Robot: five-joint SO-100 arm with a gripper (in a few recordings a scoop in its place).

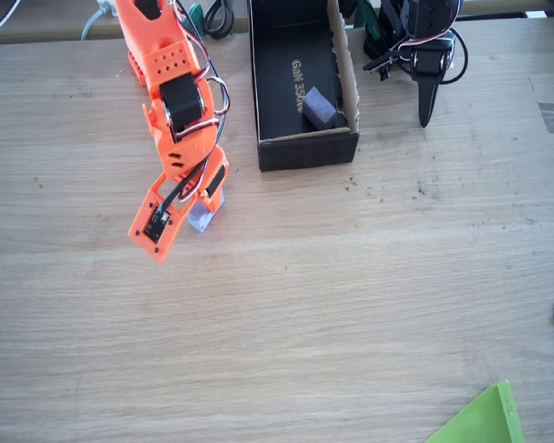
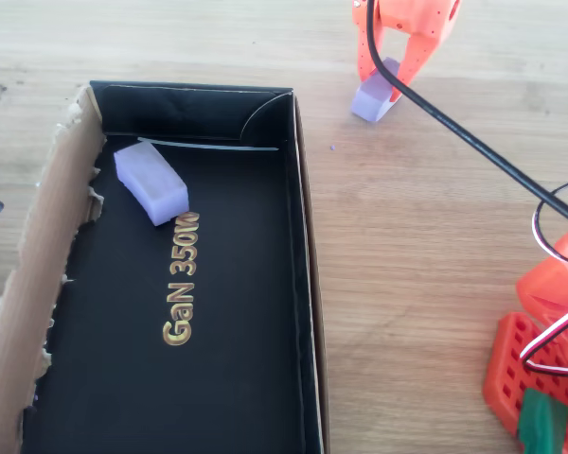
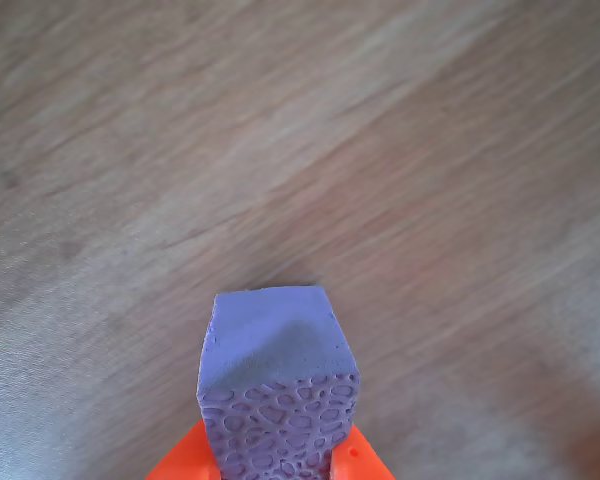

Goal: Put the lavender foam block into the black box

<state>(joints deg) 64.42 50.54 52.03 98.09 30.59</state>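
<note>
Wrist view first: the orange fingers (image 2: 390, 80) come down from the top edge and sit closed on a lavender block (image 2: 373, 97), one on each side of it, over the wooden desk (image 2: 426, 246) just right of the box's top right corner. I cannot tell from this angle whether the block rests on the desk or hangs just above it. The black box (image 2: 303, 284) lies open, gold lettering on its floor, its ragged brown cardboard flap (image 2: 38, 274) along the left side. A second block (image 2: 150, 182) of paler purple lies inside, near the top left corner, slanted, just above the lettering.

Over to the overhead view, and the orange arm (image 1: 171, 83) reaches down from the top left, its fingers (image 1: 196, 210) pinching the lavender block (image 1: 203, 215), which is outside the box, below and to the left of the box's (image 1: 307, 152) near wall. The second block (image 1: 319, 109) sits in the box's lower right corner here, close against the brown flap (image 1: 347, 65).

Fixed view now: the block (image 3: 275, 390) stands up from between the two orange fingers (image 3: 278, 462), its pitted face toward the camera and a smooth face on top, blurred wood grain behind it.
</note>
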